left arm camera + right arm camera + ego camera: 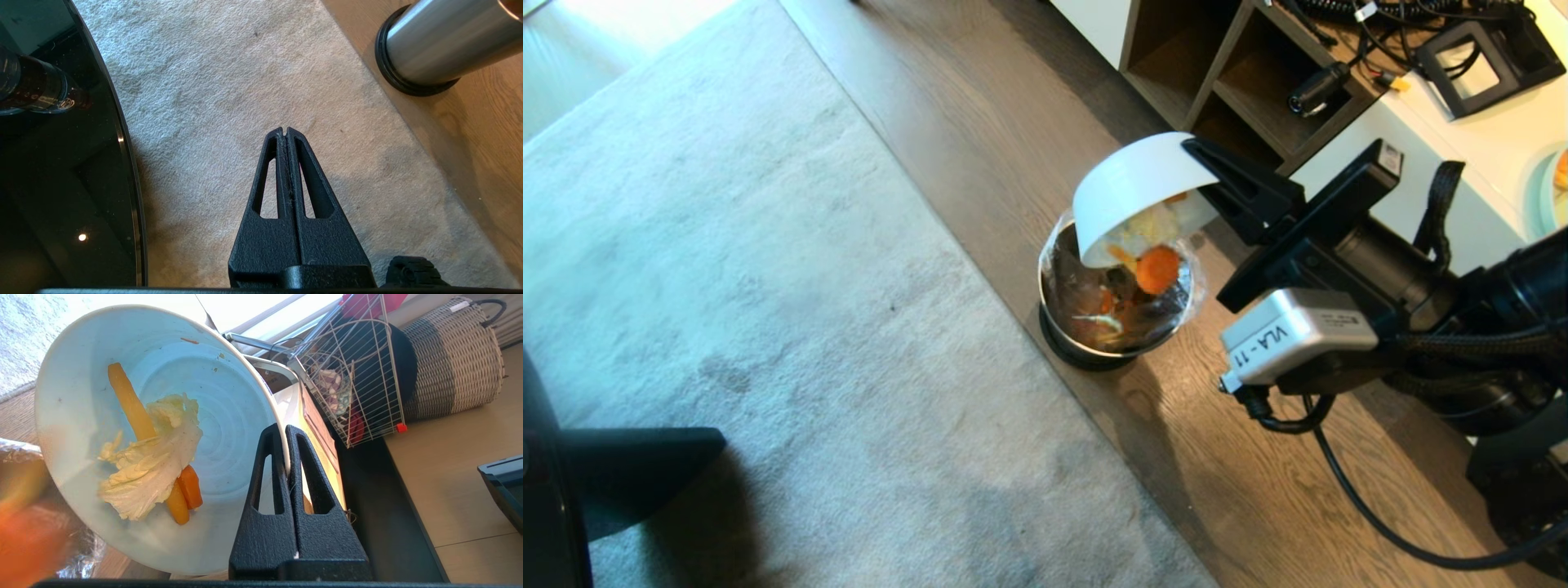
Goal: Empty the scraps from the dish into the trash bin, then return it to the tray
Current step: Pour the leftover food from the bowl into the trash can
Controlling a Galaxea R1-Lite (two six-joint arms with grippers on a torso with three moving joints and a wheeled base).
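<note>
The right hand point(1205, 167) is clamped on the rim of the dish point(1135, 184), its two black fingers point(282, 465) pressed together with the white wall pinched between them. The dish juts out past the fingertips, tipped steeply so its open mouth faces down and back toward the wrist. Right under the hand and the dish stands the trash bin point(1115, 306), a shiny metal cylinder on a dark base at the edge of the wooden floor point(1217, 457), its clear bag crinkled around the mouth. The scraps point(151, 457) cling to the inside wall of the tilted dish: a pale cabbage leaf with orange and yellow strips beside it. More scraps, an orange round among them, show between the dish's lower lip and the bin's mouth, though it is hard to tell which are already down in the bag. Off to the other side, the left hand point(286, 131) hangs low over the pale carpet point(229, 90), its fingers pressed flat together on nothing, the bin ahead of it and well off to one side, the glossy black round surface point(61, 183) close on the opposite side.
</note>
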